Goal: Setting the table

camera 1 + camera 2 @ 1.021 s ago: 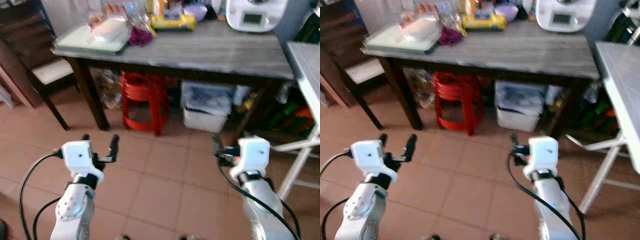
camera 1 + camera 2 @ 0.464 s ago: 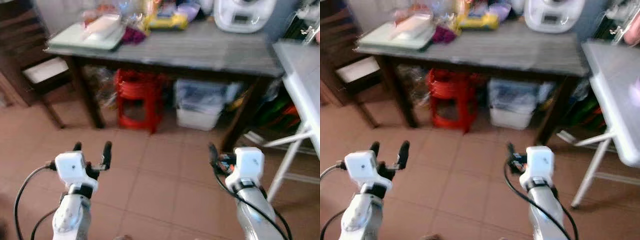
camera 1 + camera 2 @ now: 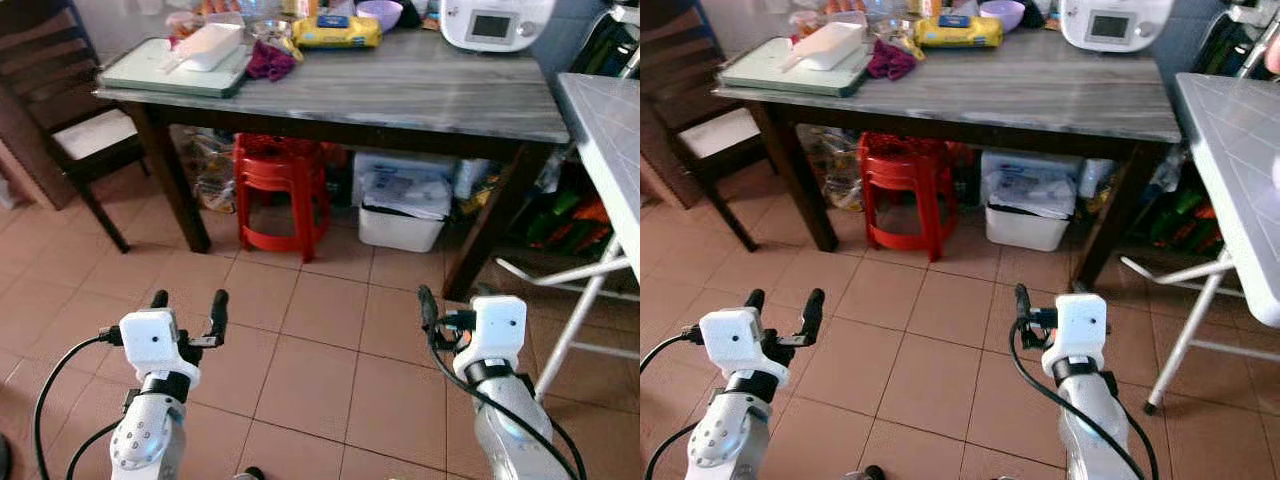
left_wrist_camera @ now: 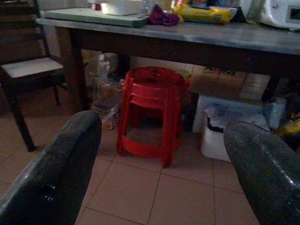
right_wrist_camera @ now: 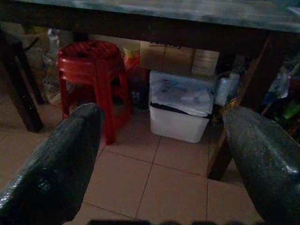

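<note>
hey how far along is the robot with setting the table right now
Barely begun, judging by this moment. Done: nothing set out; the grey table carries a tray, a yellow packet, a purple bowl and a white appliance along its far side. In hand: nothing; the left gripper and right gripper are open and empty above the floor tiles. Left: reaching the table and laying it.

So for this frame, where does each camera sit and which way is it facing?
Left eye, right eye: head stereo pair, looking down-forward at the grey table and tiled floor; left gripper and right gripper raised.
Left wrist: along its open fingers toward the red stools.
Right wrist: between its fingers toward the white bin.
All views share stools and bin.
</note>
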You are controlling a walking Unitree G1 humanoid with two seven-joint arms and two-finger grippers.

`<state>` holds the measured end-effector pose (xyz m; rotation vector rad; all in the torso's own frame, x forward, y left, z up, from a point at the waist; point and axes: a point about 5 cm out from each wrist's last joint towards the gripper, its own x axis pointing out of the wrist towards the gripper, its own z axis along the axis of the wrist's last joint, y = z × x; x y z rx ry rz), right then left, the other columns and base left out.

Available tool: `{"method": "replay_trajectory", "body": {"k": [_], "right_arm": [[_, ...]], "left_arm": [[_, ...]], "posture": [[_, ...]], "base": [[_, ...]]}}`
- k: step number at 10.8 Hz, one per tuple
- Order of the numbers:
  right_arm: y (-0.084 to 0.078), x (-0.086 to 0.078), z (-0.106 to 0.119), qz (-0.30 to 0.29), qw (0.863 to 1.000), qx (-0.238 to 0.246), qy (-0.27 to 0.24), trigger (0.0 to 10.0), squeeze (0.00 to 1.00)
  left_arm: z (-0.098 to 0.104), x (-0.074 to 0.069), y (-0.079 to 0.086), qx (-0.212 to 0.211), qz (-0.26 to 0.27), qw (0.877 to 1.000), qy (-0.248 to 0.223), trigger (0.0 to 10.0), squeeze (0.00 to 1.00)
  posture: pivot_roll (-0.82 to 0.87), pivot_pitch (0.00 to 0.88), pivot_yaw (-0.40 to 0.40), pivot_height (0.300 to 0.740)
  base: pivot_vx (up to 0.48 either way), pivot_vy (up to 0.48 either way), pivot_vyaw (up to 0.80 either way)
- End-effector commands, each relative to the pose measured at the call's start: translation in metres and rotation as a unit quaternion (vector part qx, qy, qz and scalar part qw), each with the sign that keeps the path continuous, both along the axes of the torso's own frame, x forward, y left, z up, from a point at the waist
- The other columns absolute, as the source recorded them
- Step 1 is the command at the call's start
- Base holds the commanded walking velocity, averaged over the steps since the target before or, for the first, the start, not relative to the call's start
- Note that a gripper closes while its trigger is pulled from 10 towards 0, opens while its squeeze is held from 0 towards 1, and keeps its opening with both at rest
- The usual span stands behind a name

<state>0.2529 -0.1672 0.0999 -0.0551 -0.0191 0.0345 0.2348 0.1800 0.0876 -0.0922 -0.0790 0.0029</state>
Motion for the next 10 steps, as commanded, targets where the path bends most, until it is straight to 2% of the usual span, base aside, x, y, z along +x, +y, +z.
{"method": "replay_trajectory", "body": {"k": [1, 2, 10], "right_arm": [[-0.0043, -0.0017, -0.0044, -0.008, 1.0, 0.0, 0.012, 10.0, 0.0], [-0.0043, -0.0019, -0.0056, -0.008, 1.0, 0.001, 0.014, 10.0, 0.0], [-0.0022, 0.0019, -0.0041, -0.004, 1.0, 0.01, 0.009, 10.0, 0.0]], "left_arm": [[-0.0015, 0.0015, 0.0005, 0.002, -0.007, 1.0, 0.006, 10.0, 0.0], [-0.0024, 0.0014, -0.0003, -0.003, -0.009, 1.0, 0.009, 10.0, 0.0], [0.0016, 0.0062, -0.0023, -0.001, -0.019, 1.0, 0.007, 10.0, 0.0]], "posture": [[-0.04, 0.135, 0.019, 0.74], [-0.04, 0.136, 0.019, 0.74], [-0.04, 0.14, 0.026, 0.74]], "base": [[0.0, -0.371, -0.52], [0.0, -0.439, -0.51], [0.0, -0.379, 0.0]]}}
